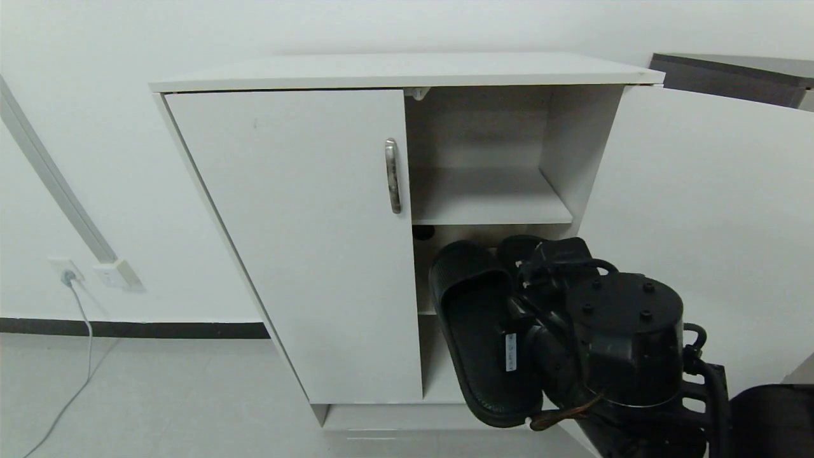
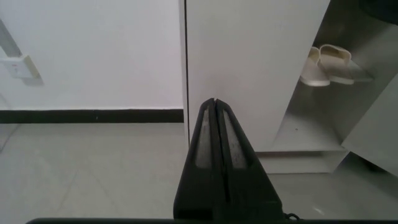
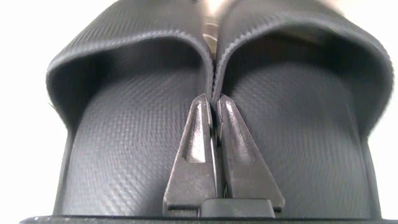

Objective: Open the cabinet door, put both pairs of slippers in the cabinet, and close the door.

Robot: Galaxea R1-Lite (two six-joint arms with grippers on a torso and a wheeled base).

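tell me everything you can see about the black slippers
The black slippers are a pair of slides with wide straps, in matte, finely textured rubbery material. They hang side by side, off any surface, before the open right half of the cabinet. The right gripper is shut on their adjoining strap edges, pinching both together.

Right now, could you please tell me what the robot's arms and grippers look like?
Both the left gripper and right gripper have two black tapering fingers with grey recessed panels. The right arm is black, with a round bolted joint cap, looping black cables and a small white label.
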